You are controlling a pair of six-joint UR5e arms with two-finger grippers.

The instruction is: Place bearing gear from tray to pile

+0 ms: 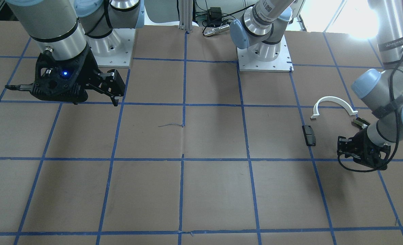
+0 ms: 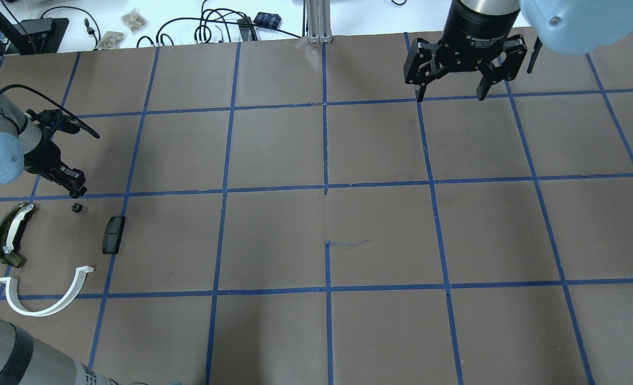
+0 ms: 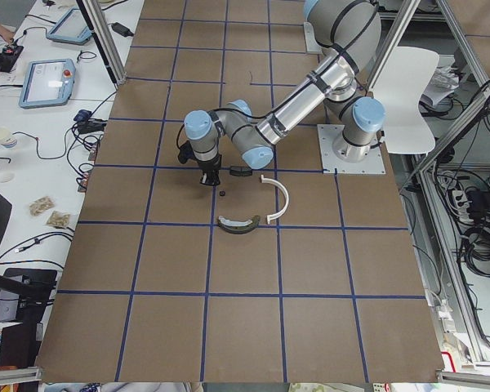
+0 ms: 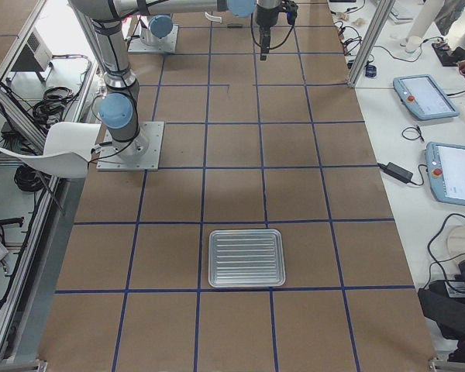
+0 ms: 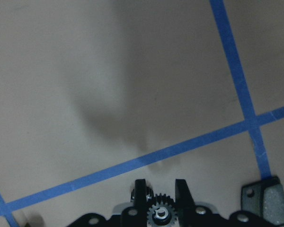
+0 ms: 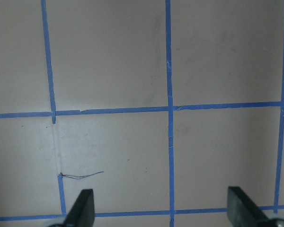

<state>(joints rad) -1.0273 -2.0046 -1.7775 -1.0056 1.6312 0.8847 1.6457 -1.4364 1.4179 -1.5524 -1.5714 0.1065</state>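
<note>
My left gripper (image 2: 74,188) holds the gear (image 2: 77,208) just above the table, near the black block (image 2: 113,235). The right gripper (image 2: 450,98) is spread wide.

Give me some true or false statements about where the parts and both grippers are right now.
1. The right gripper is open and holds nothing. True.
2. The metal tray holds several gears. False: it looks empty.
3. The gear lies on the table close by the left gripper. False: the left gripper holds it above the table.
4. The white half-ring rests on top of the olive curved piece. False: they lie apart.
5. The black block lies on the table near the left gripper. True.
</note>
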